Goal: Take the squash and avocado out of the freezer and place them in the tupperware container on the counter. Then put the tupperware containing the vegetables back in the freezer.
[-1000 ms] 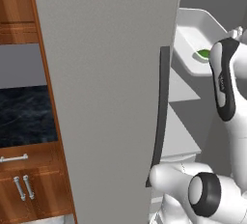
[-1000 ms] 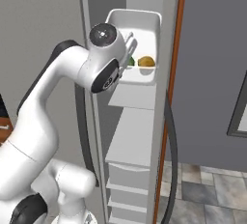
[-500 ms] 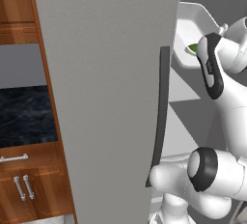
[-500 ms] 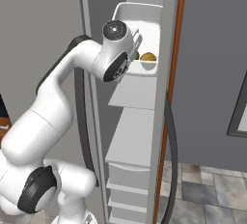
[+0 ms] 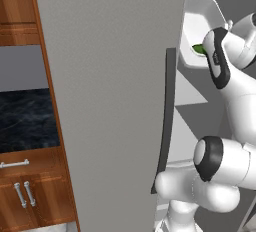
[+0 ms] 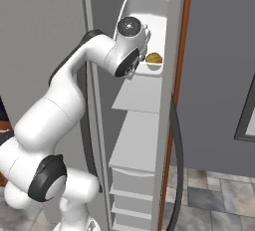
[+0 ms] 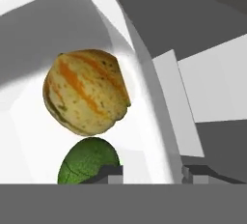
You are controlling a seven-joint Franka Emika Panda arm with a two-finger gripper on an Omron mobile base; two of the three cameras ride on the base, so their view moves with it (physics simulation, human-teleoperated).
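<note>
Progress: I judge the vegetables packed; squash [image 7: 86, 91] and avocado [image 7: 89, 164] both lie in the white tupperware container [image 6: 134, 6], which the gripper holds by its wall above the freezer [image 5: 115, 101] shelf. What remains looks like setting the container down and backing the arm out; the door stands open.

Squash: centre of the hand view, tan with orange stripes, just touching the avocado below it. In the right base view it shows at the tray's right side [image 6: 154, 58].

Avocado: bottom centre-left of the hand view; a green sliver at upper right of the left base view [image 5: 199, 49].

Gripper: I see the gripper [image 7: 152, 171] at the bottom of the hand view, tips slightly spread, the container's side wall between them; the left tip sits right against the avocado's edge, contact unclear.

Counter: dark speckled counter [image 5: 25, 118] at middle left of the left base view, well apart from the work.

Writing: I can read no brand, label or lettering anywhere.
</note>
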